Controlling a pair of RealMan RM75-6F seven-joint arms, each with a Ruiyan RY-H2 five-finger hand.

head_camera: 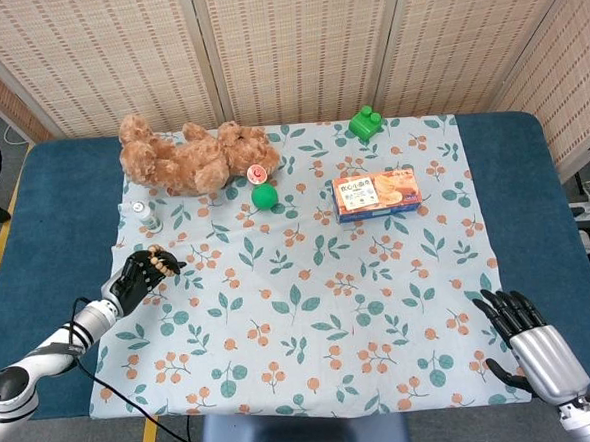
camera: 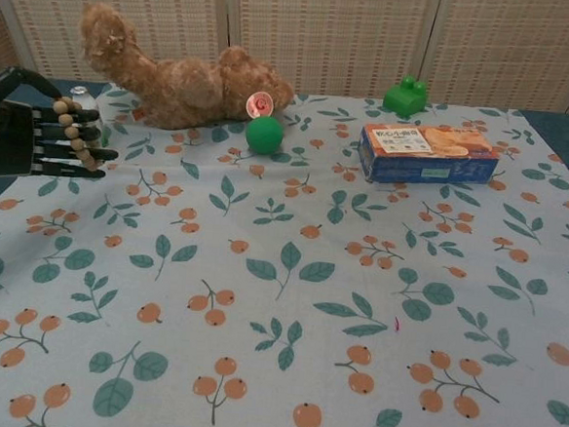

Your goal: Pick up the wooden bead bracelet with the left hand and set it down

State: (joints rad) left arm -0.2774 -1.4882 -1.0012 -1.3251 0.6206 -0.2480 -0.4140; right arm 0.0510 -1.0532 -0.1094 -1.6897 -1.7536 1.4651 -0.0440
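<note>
The wooden bead bracelet (camera: 72, 132) hangs looped over the fingers (camera: 66, 147) of the left hand (camera: 22, 125), which holds it above the desk (head_camera: 54, 211), down-left of the teddy bear (head_camera: 193, 157). Carry step complete; set-down pending. Next: open the fingers further at this height. Right hand (head_camera: 531, 342) rests open, empty.

Left hand (camera: 22, 127) cut by chest view's left edge; only fingers and part of palm show. Wooden bead bracelet (camera: 75, 132) partly hidden behind fingers; full loop not visible. Right hand (head_camera: 528, 342) absent from chest view, its wrist cut by head view's bottom edge. Small bottle (head_camera: 146, 215) near tablecloth's left edge too small to read.
</note>
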